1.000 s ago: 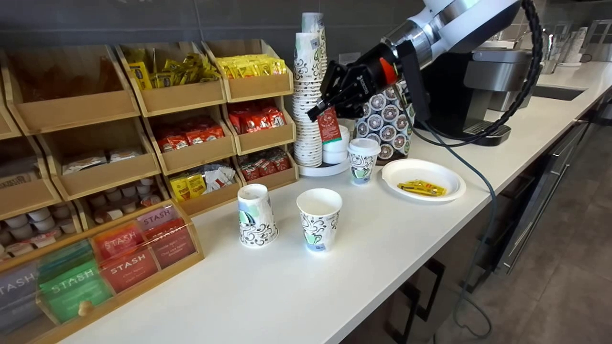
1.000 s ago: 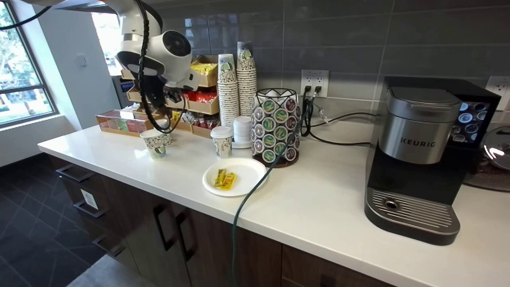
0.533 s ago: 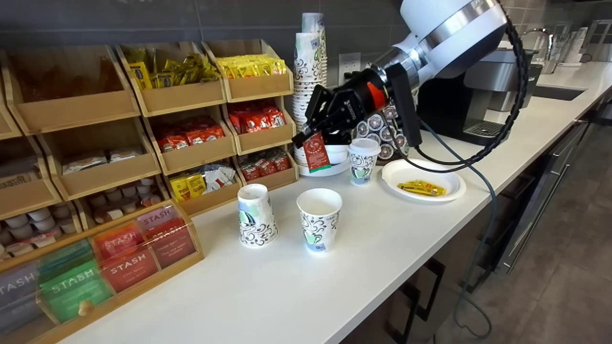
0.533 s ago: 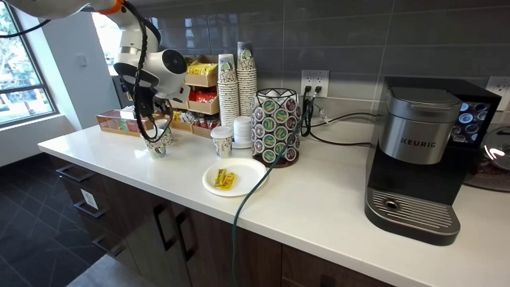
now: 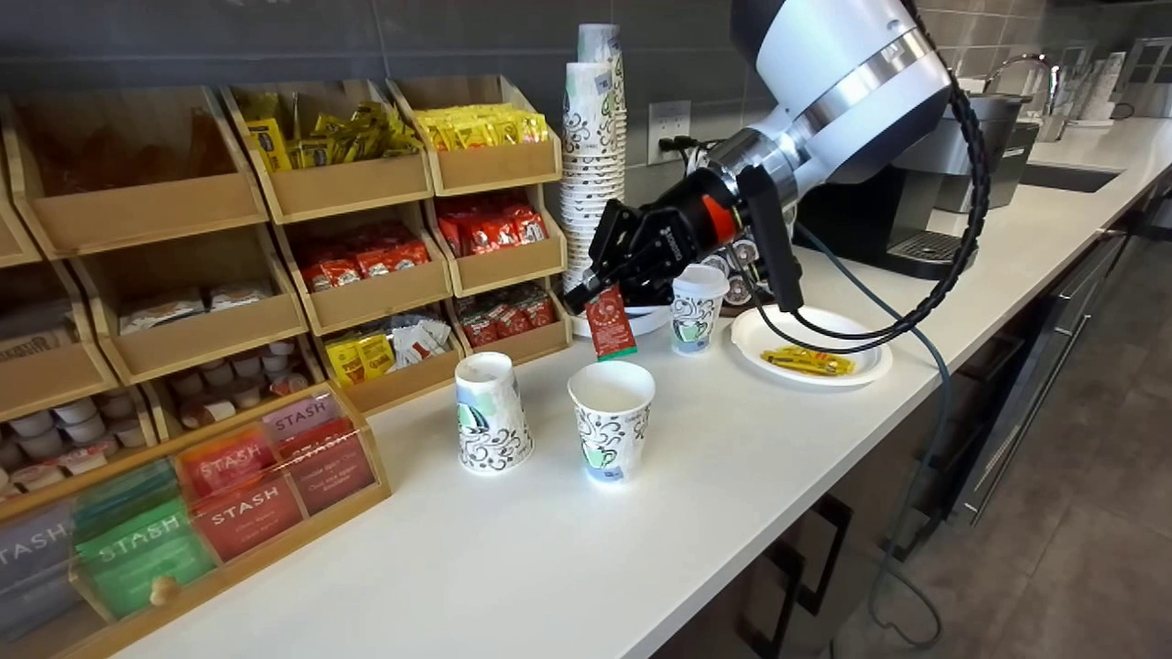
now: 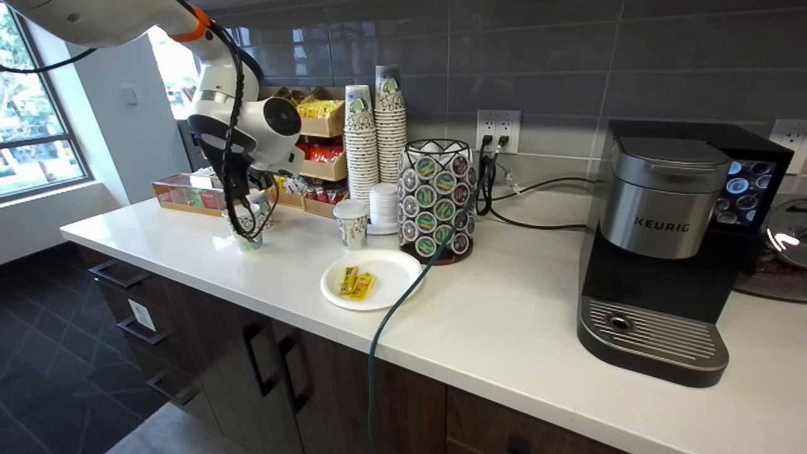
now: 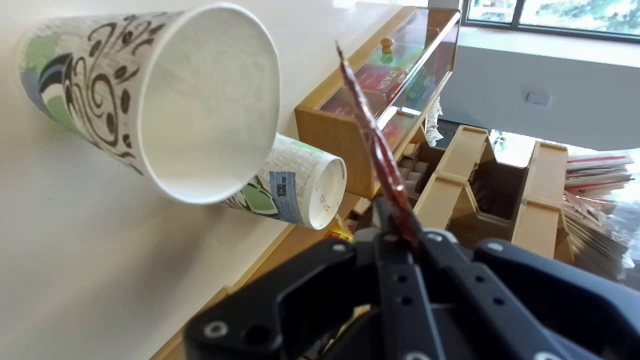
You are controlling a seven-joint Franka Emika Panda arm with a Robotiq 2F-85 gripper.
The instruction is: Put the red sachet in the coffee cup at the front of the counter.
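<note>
The red sachet (image 5: 610, 322), with a green lower edge, hangs down from my gripper (image 5: 591, 289) in an exterior view. In the wrist view the sachet (image 7: 375, 145) shows edge-on, its end pinched between the fingertips of my gripper (image 7: 404, 222). The open, upright paper coffee cup (image 5: 612, 430) stands on the counter; the sachet's lower edge appears just above and behind its rim. In the wrist view this cup (image 7: 105, 85) is at upper left with its mouth visible and nothing seen inside. In an exterior view the arm's cable partly hides the cup (image 6: 249, 241).
An upside-down paper cup (image 5: 493, 426) stands beside the open cup. A lidded cup (image 5: 696, 316), a white plate (image 5: 870, 352) with yellow packets and cup stacks (image 5: 588, 174) stand behind. Wooden bins (image 5: 357, 302) and a tea box (image 5: 247, 522) line the wall side.
My gripper has come down and toward the open cup with the sachet held in it. In the last half second it moved slightly lower. The cups have not moved.
</note>
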